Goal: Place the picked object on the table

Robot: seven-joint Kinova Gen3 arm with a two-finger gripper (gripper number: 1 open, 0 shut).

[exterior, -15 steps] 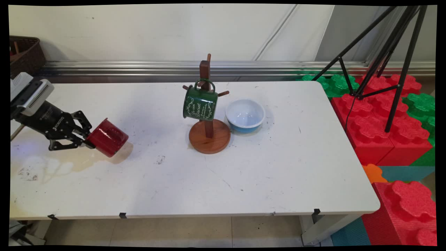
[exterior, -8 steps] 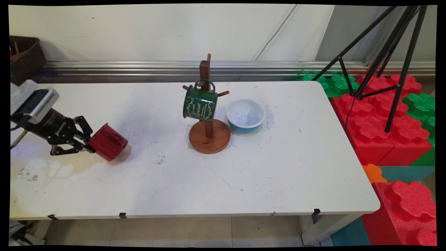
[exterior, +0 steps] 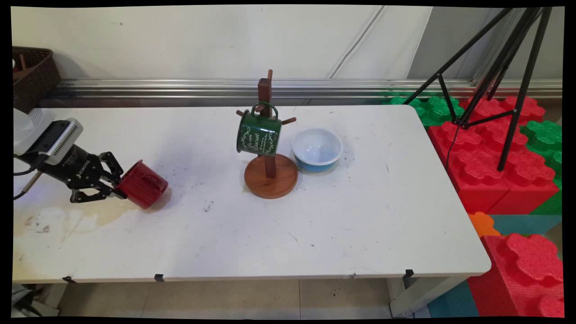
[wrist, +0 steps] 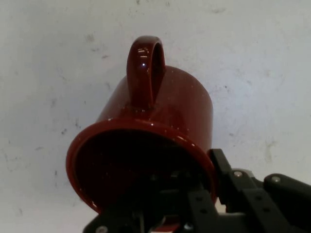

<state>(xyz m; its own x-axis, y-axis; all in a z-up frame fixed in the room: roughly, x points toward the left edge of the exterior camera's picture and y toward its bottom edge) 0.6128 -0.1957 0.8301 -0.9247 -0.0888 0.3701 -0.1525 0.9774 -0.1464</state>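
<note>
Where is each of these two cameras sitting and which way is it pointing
Main view: fixed above the table's near side, looking down across the white table toward the wall; shows the black two-finger gripper gripping the glossy red enamel mug, left of the wooden mug stand with its green mug and the pale blue bowl.
Hand view: on the hand, looking along the gripper into the red mug's rim; black linkage shows at the bottom.
Shared: red mug, gripper, table.

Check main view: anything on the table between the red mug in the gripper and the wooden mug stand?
Nothing stands there. In the main view the table between the red mug and the wooden mug stand shows only scuffs and small dark marks.
</note>
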